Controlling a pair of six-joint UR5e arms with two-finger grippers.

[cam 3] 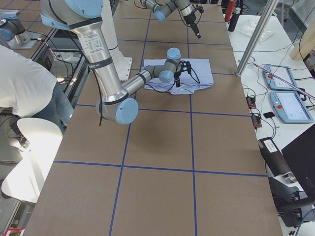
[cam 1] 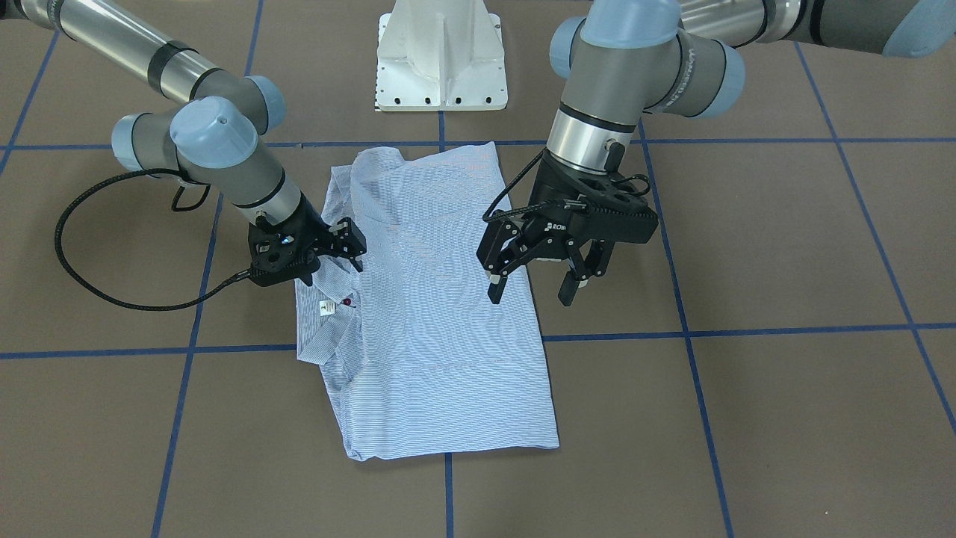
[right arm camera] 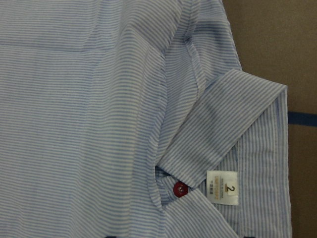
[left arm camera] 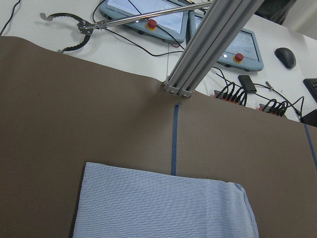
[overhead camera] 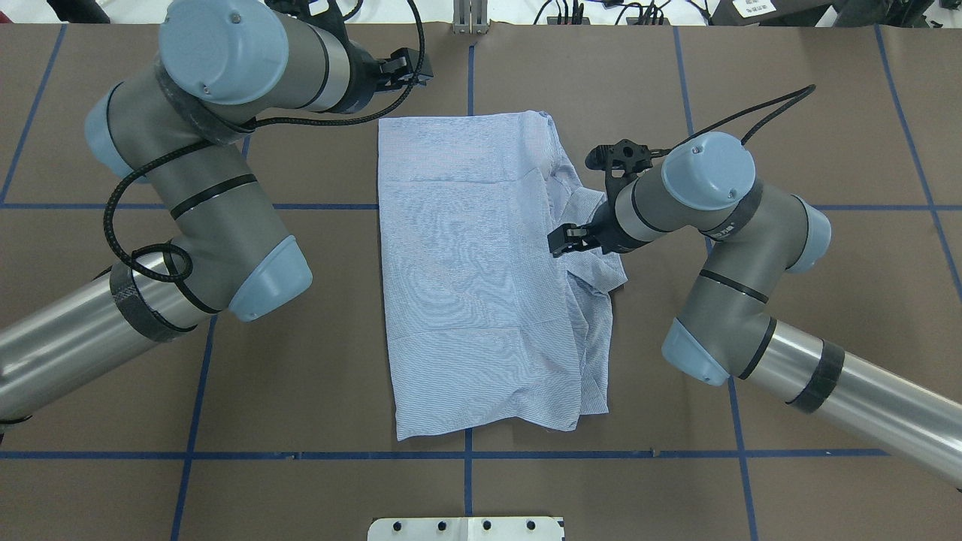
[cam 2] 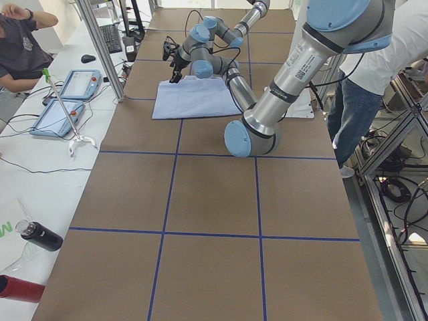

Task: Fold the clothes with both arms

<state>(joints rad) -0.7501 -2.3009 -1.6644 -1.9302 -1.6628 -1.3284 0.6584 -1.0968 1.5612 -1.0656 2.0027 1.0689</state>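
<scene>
Shirt (cam 1: 441, 314) collar meets the right gripper (cam 1: 351, 250), just beside the neck label (cam 1: 326, 308); its jaws stand open. The left gripper (cam 1: 532, 288) hangs clear of the cloth, jaws spread, empty. The shirt lies folded mid-desk (cam 1: 747, 411).

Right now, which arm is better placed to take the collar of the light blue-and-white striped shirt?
Right. The right gripper sits low at the collar of the light blue-and-white striped shirt, by the white neck label. The left gripper hangs open and raised at the opposite edge.
</scene>
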